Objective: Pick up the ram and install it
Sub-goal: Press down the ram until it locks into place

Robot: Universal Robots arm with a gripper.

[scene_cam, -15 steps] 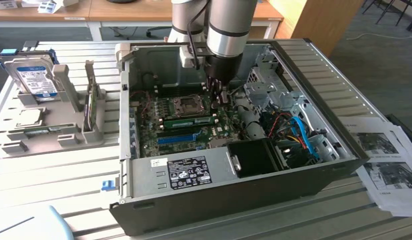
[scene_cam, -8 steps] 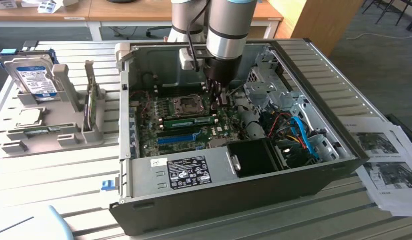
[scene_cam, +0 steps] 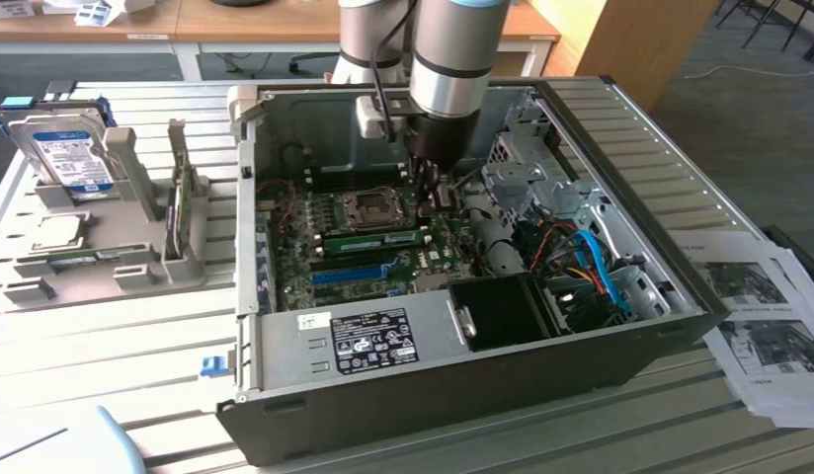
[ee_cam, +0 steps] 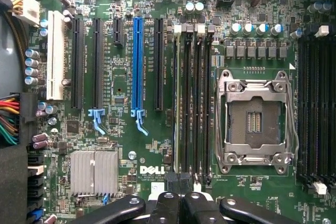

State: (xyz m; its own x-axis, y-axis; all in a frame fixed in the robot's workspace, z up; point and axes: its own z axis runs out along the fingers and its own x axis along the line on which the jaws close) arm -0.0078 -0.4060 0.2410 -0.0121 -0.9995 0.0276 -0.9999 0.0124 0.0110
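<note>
Leftmost in the exterior view, a hard drive [scene_cam: 67,153] stands in a grey rack [scene_cam: 130,272] on the desk [scene_cam: 118,365]. Then, in the open case [scene_cam: 513,395], the ram [scene_cam: 380,240] lies along a memory slot between blue slot [scene_cam: 348,274] and CPU socket [scene_cam: 374,205]. Wrist view adds the fingers [ee_cam: 172,182], closed together at one end of the ram [ee_cam: 177,103]; cannot tell whether they pinch it.

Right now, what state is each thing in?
ram: on edge in a memory slot; latching unclear.
gripper: shut, over one end of the ram.
computer case: open, interior exposed.
CPU socket: empty.
blue slot: empty.
hard drive: standing in its holder.
</note>
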